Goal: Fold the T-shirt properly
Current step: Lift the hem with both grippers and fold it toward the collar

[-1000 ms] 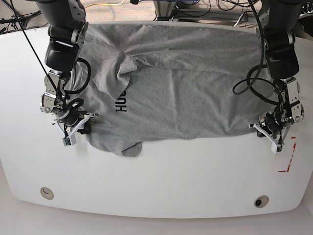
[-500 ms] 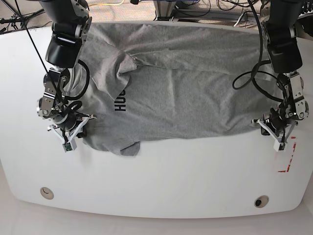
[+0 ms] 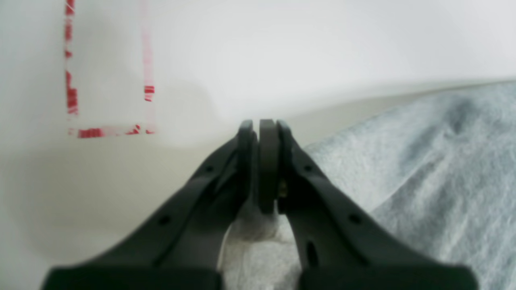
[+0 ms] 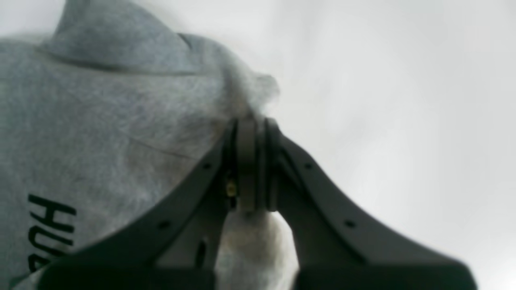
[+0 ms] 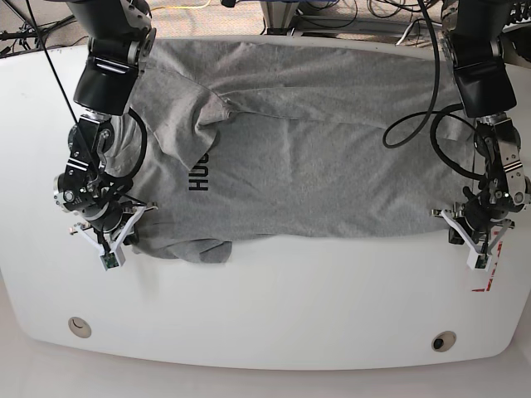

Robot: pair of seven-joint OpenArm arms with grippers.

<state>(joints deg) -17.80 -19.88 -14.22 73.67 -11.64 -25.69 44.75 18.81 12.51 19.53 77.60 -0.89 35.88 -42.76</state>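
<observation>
T-shirt lettering partly hidden | left pincer clamps cloth | right pincer clamps cloth

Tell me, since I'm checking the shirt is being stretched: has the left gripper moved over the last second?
Yes. In the base view the left gripper has slid toward the table's near edge, closer to the red tape mark, pulling the T-shirt edge with it.

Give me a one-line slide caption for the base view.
Both grippers, left and right, pinch the near corners of a light grey cotton T-shirt spread across the white table.
</observation>
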